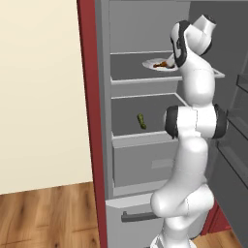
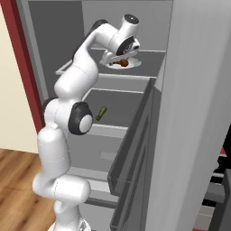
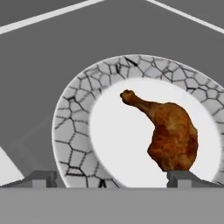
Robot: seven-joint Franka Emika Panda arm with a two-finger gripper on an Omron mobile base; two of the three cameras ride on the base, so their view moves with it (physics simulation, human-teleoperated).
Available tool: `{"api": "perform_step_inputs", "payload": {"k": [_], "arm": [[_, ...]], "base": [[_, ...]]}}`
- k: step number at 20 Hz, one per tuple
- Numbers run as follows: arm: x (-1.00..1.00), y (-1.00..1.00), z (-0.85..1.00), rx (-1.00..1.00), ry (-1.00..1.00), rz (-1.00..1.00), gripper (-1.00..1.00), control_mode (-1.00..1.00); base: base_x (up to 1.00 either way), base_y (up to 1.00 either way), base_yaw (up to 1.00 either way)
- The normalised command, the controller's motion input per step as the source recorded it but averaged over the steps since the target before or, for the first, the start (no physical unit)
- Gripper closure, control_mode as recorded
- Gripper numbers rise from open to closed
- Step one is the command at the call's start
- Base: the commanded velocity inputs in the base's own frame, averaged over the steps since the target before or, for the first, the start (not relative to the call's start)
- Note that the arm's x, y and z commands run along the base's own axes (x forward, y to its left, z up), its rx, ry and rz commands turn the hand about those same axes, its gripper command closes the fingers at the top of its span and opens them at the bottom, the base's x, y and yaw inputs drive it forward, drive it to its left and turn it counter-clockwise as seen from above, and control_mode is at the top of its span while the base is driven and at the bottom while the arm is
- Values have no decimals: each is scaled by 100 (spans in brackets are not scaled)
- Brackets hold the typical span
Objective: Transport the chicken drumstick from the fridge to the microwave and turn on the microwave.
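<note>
Grey shelving fills the open fridge point(image 1: 145, 29), and on its upper shelf point(image 1: 131, 77) sits a white plate point(image 3: 74, 131) with a crackle-patterned rim, carrying the chicken drumstick point(image 3: 168, 131). One shelf lower lies a small green vegetable point(image 1: 141, 121), well apart from the work and no part of it.

From the hand view, the pincer point(image 3: 113, 178) hangs over the plate with its jaws spread wide and nothing between them; the two dark tips rise at the bottom edge, one toward 7 o'clock and one toward 5 o'clock. The drumstick lies off-centre to the pincer: its thick meaty end sits at about 4 o'clock on the plate, directly above the tip on that side and seemingly close to it, while the thin bone end points up toward 11 o'clock, reaching past the plate's centre, near the inner edge of the patterned rim. So the long axis runs on a diagonal, from 11 to 5, neither square to the line between the tips nor along it.

In my judgement, the coming grasp turns on that offset. The gap's centre now faces bare white plate rather than meat, so the hand would need to shift toward 3 o'clock and perhaps roll a little so the jaws close across the thick end. Descending as aligned now risks one tip landing on the meat.

In the right base view the arm reaches in over the plate point(image 2: 118, 63) on the upper shelf.
</note>
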Motion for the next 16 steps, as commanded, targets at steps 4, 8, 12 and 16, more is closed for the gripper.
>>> {"api": "perform_step_inputs", "payload": {"k": [4, 8, 12, 16], "arm": [[28, 0, -1, 0, 8, 2, -100, -100], [30, -2, 0, 0, 7, 2, -100, -100], [29, -7, 0, 0, 5, 4, -100, -100], [33, -11, 0, 0, 5, 5, -100, -100]], "base": [[0, 0, 0], [0, 0, 0], [0, 0, 0], [0, 0, 0]]}}
